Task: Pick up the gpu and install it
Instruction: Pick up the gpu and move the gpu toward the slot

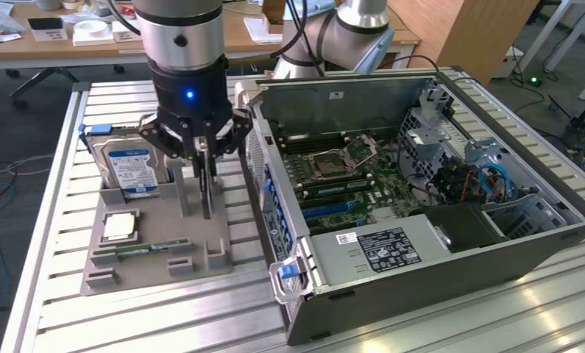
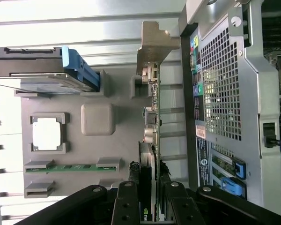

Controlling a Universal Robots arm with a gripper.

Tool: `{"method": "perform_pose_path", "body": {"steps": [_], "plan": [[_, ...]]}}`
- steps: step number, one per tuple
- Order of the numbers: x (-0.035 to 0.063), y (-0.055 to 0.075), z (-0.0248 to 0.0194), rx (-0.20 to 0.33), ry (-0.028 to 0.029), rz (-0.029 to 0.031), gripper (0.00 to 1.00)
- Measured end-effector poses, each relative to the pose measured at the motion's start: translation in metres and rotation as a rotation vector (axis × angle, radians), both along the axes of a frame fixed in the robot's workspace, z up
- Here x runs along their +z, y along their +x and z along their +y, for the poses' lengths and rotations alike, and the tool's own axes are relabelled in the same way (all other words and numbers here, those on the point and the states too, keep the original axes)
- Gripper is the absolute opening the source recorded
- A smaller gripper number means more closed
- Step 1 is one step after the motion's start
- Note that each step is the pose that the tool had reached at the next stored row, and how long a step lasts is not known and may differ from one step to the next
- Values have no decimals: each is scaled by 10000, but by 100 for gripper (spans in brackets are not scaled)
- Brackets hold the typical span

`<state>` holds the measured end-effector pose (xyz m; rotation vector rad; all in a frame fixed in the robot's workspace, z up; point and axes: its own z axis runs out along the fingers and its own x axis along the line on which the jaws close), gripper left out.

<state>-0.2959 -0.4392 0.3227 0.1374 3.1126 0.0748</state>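
At the exterior view's left, over the grey tray on the slatted surface: gripper pointing down at the gpu, upright on edge between hard drive and open computer case. From the wrist: fingers clamped on both gpu faces, silver bracket at the far end.

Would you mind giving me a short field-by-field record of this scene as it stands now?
gripper: shut on the gpu, over the holder tray
gpu: upright, held by one end, silver bracket at the other; not yet installed; unclear whether it has left its tray slot
hard drive: standing in the tray, on the exterior view's left of the gripper
processor: flat in its tray pocket
memory stick: lying in its tray slot
computer case: open, motherboard exposed, on the exterior view's right of the tray
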Motion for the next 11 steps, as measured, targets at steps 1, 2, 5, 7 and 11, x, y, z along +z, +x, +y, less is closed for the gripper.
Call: {"method": "perform_pose_path", "body": {"steps": [1,2,5,7,11], "plan": [[24,0,0,0,0,1,26],[48,0,0,-1,0,0,26],[119,0,0,0,0,0,26],[161,0,0,-1,0,0,26],[251,0,0,0,0,0,26]]}}
